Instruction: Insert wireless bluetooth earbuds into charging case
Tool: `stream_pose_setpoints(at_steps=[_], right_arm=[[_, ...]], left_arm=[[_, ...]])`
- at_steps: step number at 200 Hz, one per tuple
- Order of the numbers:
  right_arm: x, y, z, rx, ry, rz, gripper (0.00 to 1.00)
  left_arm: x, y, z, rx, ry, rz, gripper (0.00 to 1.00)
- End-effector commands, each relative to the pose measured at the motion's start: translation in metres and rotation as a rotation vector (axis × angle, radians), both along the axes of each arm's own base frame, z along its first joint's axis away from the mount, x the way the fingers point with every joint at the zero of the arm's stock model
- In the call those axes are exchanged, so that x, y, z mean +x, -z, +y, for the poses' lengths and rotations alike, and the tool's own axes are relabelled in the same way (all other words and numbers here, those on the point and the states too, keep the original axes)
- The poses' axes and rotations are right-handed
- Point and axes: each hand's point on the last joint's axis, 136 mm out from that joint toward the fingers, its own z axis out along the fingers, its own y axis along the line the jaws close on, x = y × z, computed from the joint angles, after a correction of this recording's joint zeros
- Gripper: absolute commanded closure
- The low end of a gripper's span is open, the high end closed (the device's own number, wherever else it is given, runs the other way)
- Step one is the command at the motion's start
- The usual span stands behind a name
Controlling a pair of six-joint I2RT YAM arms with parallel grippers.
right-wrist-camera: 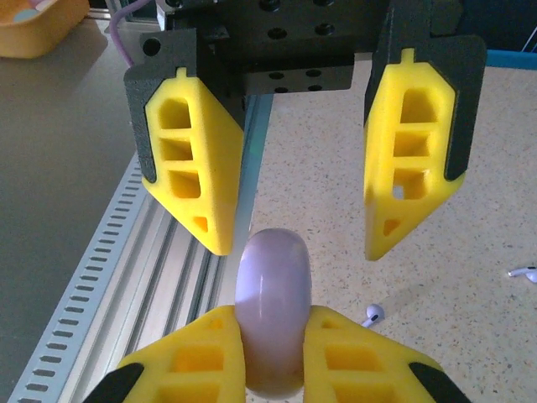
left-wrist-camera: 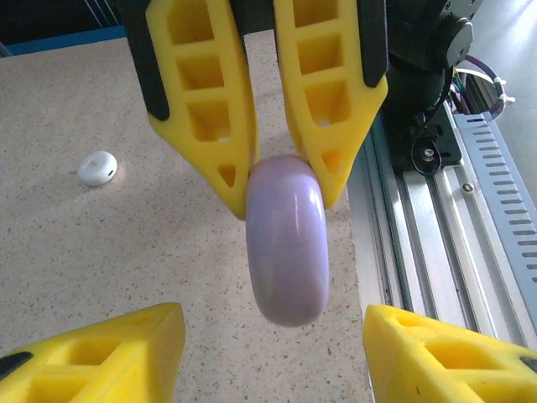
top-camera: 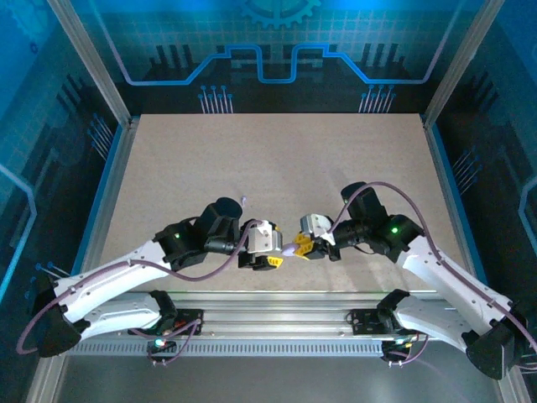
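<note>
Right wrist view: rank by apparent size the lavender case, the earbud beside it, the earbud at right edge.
1. lavender case
2. earbud beside it and earbud at right edge: alike, the second partly cropped; no ranking.

We've got the round lavender charging case [right-wrist-camera: 270, 285] closed and edge-on in the right gripper [right-wrist-camera: 270, 340], plus one white stemmed earbud [right-wrist-camera: 374, 314] lying on the table [right-wrist-camera: 436, 353] near it, a second earbud [right-wrist-camera: 524, 272] farther off.
</note>
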Motion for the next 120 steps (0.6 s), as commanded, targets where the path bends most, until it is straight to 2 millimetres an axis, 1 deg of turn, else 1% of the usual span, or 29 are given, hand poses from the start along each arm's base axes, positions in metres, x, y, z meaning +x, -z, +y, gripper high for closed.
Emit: stream_pose_setpoints(at_steps=[1, 3, 6, 44, 63, 87, 120], right_arm=[[-0.003, -0.007, 0.005, 0.007, -0.03, -0.015, 0.86], [-0.001, -0.015, 0.006, 0.019, -0.029, -0.032, 0.86], [-0.001, -0.017, 0.007, 0.023, -0.031, -0.036, 0.86], [0.0, -0.02, 0.011, 0.036, -0.041, -0.036, 0.86], [-0.001, -0.021, 0.013, 0.037, -0.046, -0.036, 0.86], [-0.001, -0.02, 0.014, 0.033, -0.048, -0.036, 0.86], [0.0, -0.016, 0.015, 0.024, -0.048, -0.028, 0.86]], left_arm=[[0.0, -0.008, -0.006, -0.017, 0.016, -0.015, 0.45], [0.0, -0.008, -0.006, -0.017, 0.016, -0.015, 0.46], [0.0, -0.007, -0.007, -0.017, 0.017, -0.013, 0.47], [0.0, -0.006, -0.009, -0.007, 0.021, -0.002, 0.55], [0.0, -0.006, -0.01, -0.011, 0.023, -0.003, 0.55], [0.0, -0.009, -0.011, -0.025, 0.02, -0.004, 0.52], [-0.001, -0.012, -0.012, -0.041, 0.021, -0.001, 0.55]])
